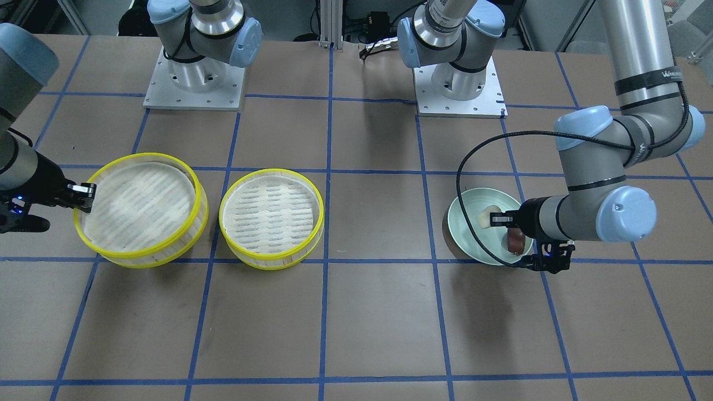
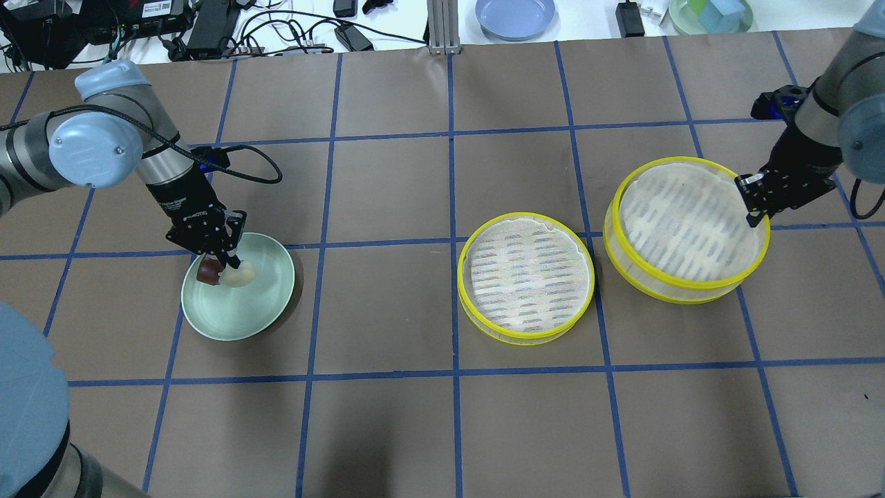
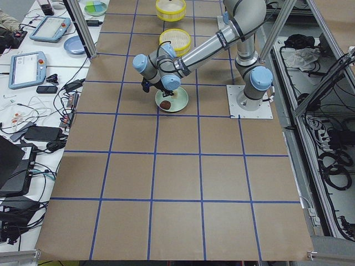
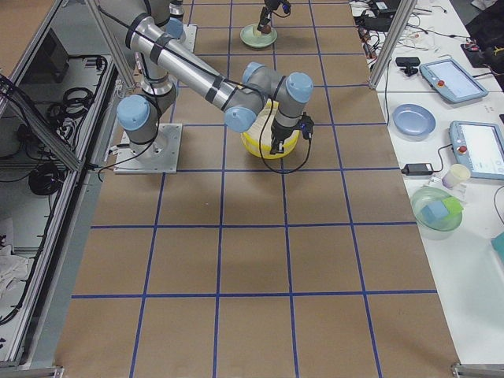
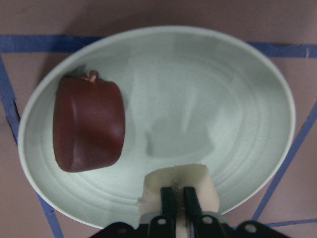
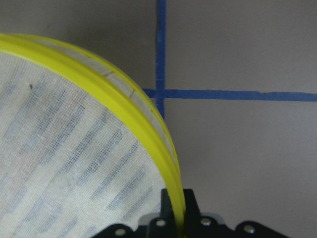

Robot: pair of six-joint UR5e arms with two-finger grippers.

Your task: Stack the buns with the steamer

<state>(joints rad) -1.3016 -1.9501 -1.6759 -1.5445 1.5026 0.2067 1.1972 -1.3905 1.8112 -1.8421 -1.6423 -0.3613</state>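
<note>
A pale mint-green plate (image 2: 256,311) lies on the table's left side. The dark reddish-brown bun (image 2: 206,271) rests on it. My left gripper (image 2: 225,261) is shut on the cream-white bun (image 2: 240,275), low over the plate. The left wrist view shows the fingers pinching the cream bun (image 5: 198,181) beside the brown bun (image 5: 88,126). Two yellow-rimmed steamer trays are on the right. My right gripper (image 2: 750,204) is shut on the rim of the far right steamer (image 2: 684,228), which is held tilted in the air. The rim (image 6: 124,101) runs between the jaws. The middle steamer (image 2: 525,277) stands flat with only its liner showing.
The two arm bases (image 1: 195,78) stand at the robot's edge of the table. A blue plate (image 2: 515,14), a green bowl and cables lie on the white bench beyond the far edge. Blue tape lines grid the brown table.
</note>
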